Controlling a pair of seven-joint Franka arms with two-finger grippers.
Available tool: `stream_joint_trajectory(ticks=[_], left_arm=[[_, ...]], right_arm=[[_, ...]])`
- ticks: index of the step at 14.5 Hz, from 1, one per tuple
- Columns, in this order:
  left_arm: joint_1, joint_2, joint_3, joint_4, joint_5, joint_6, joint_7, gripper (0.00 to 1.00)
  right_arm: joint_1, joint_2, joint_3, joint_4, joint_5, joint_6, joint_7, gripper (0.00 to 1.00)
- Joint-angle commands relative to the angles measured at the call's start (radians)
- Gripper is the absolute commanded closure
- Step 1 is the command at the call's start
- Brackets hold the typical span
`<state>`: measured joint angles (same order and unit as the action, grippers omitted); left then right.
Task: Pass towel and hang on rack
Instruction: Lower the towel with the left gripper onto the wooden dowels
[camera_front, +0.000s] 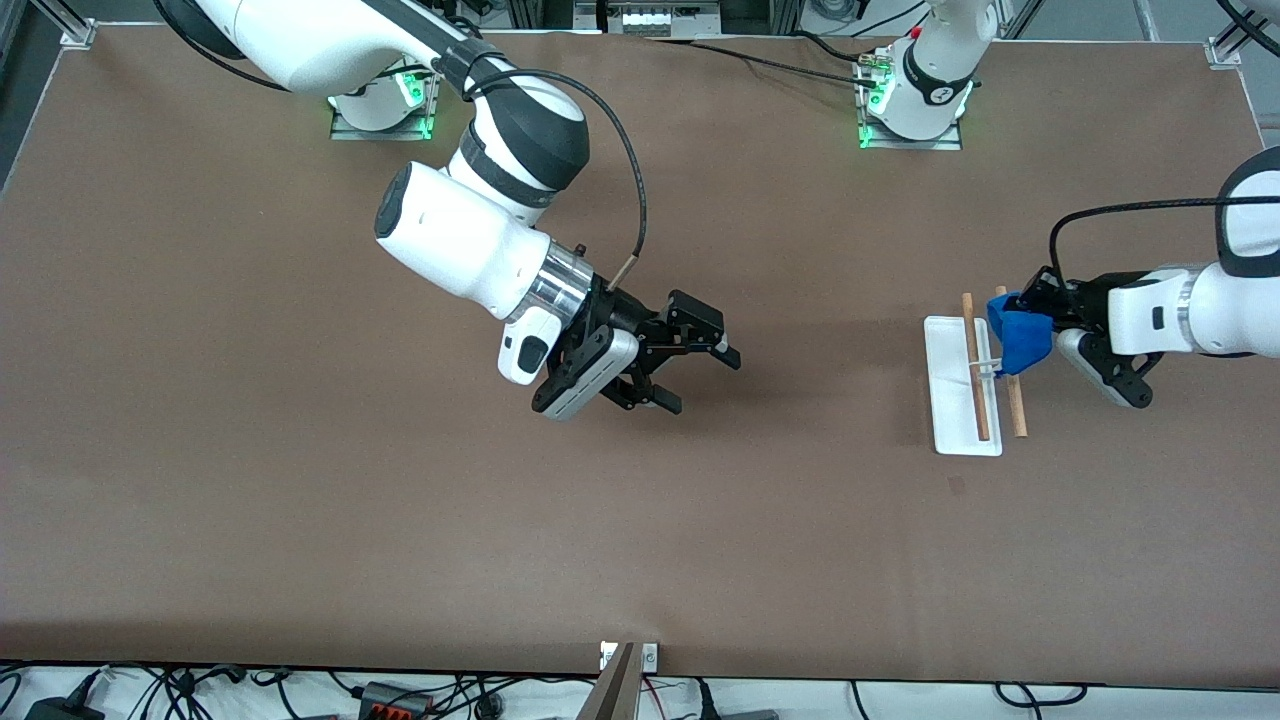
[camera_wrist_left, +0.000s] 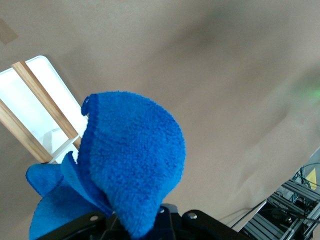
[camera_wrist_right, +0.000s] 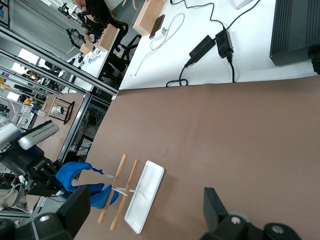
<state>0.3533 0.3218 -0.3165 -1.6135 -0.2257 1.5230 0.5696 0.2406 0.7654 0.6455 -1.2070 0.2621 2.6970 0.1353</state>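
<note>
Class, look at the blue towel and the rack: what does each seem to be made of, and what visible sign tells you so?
The towel: soft microfibre-like cloth, by its fuzzy, matte nap and loose folds. The rack: two bars that look like bare wood, pale brown with a straight grain; its white base plate looks like smooth plastic or painted board, which cannot be told apart here.

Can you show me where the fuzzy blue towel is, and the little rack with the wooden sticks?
Bright blue fuzzy microfibre towel (camera_wrist_left: 135, 160), left wrist view, on its bunched middle.
Small white rack with two wooden dowel bars (camera_front: 958, 400), front view, on its white base plate.
</note>
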Motion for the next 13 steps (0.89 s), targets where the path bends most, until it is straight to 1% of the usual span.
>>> stream_joint_trajectory(ticks=[1, 3, 4, 6, 7, 9, 13], left_arm=[[0.009, -0.039, -0.009, -0.089, 0.026, 0.084, -0.019, 0.98], [0.007, -0.047, -0.009, -0.138, 0.026, 0.149, -0.039, 0.98], [-0.007, -0.047, -0.009, -0.144, 0.028, 0.158, -0.06, 0.98], [-0.022, -0.046, -0.015, -0.158, 0.075, 0.183, -0.105, 0.98], [-0.024, -0.044, -0.019, -0.179, 0.078, 0.213, -0.12, 0.98], [-0.025, -0.04, -0.019, -0.218, 0.081, 0.279, -0.12, 0.98], [-0.02, -0.026, -0.019, -0.256, 0.097, 0.34, -0.111, 0.97]], right_arm=[[-0.007, -0.009, 0.005, -0.013, -0.012, -0.003, -0.008, 0.0], [-0.007, -0.009, 0.005, -0.013, -0.012, -0.003, -0.008, 0.0], [-0.007, -0.008, 0.005, -0.013, -0.012, -0.003, -0.01, 0.0], [-0.007, -0.008, 0.005, -0.013, -0.012, -0.002, -0.01, 0.0], [-0.007, -0.008, 0.005, -0.013, -0.012, -0.002, -0.01, 0.0], [-0.007, -0.008, 0.005, -0.013, -0.011, -0.002, -0.01, 0.0], [-0.007, -0.009, 0.005, -0.013, -0.011, 0.0, -0.01, 0.0]])
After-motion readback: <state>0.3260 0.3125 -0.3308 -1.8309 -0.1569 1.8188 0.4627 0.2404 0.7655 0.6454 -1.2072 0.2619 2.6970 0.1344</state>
